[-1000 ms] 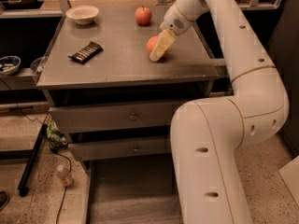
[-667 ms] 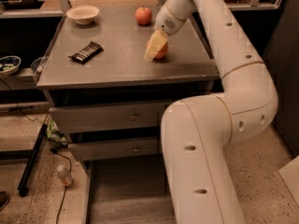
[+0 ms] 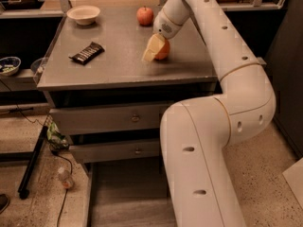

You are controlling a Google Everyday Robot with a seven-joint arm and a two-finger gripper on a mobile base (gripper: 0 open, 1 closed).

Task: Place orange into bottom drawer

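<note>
The orange sits on the grey cabinet top, right of centre. My gripper reaches down from the white arm and is right at the orange, its pale yellow tip covering the fruit's left side. The orange looks level with the tabletop. The bottom drawer is pulled out at the foot of the cabinet and shows a plain grey floor; my arm hides its right part.
A red apple and a cream bowl stand at the back of the top. A dark chocolate bar lies to the left. Two upper drawers with knobs are closed. A small bottle lies on the floor at left.
The gripper has swung left across the orange, so the fruit now shows on its right side instead of its left. The arm's big lower link has moved left.
</note>
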